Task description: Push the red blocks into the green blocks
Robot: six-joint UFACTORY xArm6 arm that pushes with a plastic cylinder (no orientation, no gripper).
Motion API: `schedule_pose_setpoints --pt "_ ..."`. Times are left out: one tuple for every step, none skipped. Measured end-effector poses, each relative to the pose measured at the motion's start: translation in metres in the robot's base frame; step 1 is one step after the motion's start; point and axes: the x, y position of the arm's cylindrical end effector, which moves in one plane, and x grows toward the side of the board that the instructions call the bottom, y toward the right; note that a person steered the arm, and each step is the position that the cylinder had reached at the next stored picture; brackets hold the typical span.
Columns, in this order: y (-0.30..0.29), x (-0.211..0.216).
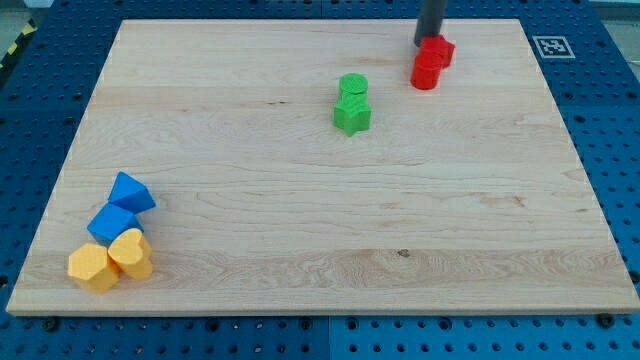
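Note:
Two red blocks sit together near the view's top right: a red cylinder (426,70) and a second red block (439,48) touching it just above and to the right. Two green blocks touch each other near the top middle: a green cylinder (352,86) and a green star-like block (352,115) just below it. My tip (428,42) comes down from the view's top edge and rests against the top left of the upper red block. The red pair lies to the right of the green pair with a gap of bare board between them.
Two blue blocks (131,192) (111,223) and two yellow blocks (131,252) (92,266) cluster at the view's bottom left corner. The wooden board (320,250) lies on a blue perforated table. A fiducial marker (550,46) is at the top right.

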Motion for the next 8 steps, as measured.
schedule_pose_setpoints --pt "0.012 0.018" --pt "0.017 0.019" --pt "0.054 0.019" --pt "0.080 0.020" --pt "0.067 0.024" --pt "0.056 0.034" --pt "0.052 0.051" --pt "0.037 0.050"
